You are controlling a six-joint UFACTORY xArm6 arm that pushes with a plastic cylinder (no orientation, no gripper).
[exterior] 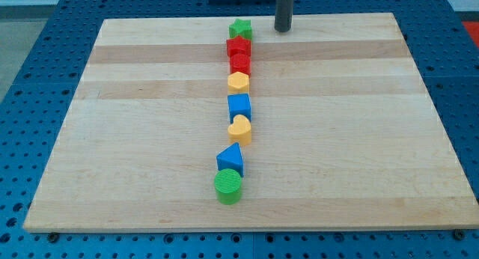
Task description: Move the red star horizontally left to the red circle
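Smooth pale wooden board

On the pale wooden worktop, my tip stood just right of the green star block; below that star ran the red star block, then the red circle block.

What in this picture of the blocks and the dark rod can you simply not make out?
- The rod: the view's top edge cuts off its upper part and the arm. My tip shows, right of the green star.
- The blue triangular block: the green cylinder hides its lower edge.
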